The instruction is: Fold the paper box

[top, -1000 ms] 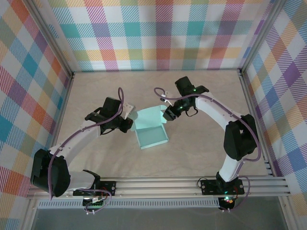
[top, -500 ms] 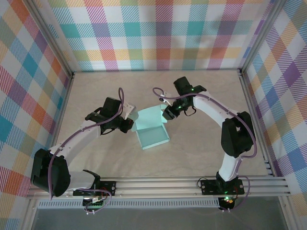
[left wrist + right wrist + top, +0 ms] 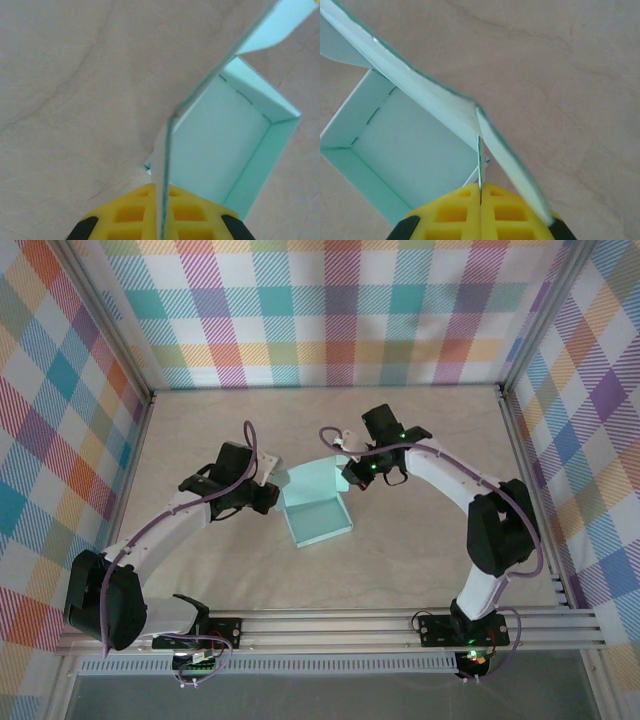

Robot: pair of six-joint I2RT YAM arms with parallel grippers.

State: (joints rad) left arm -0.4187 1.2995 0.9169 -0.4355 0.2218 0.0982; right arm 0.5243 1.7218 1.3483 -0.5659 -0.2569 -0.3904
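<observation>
Now left tool and right tool each pinch a flap of the paper box; I should fold both inward evenly.

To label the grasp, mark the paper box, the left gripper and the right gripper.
paper box [image 3: 319, 520]: top external view, on the tray's floor.
left gripper [image 3: 163, 210]: left wrist view, between its yellow pads.
right gripper [image 3: 480, 210]: right wrist view, between its yellow pads.

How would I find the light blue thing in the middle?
Find the beige table inside the checkered walls, then where both arms meet. There sits the paper box, a pale mint open tray with a raised flap, pinched by the left gripper and right gripper, unlike the white-and-black arms.
</observation>
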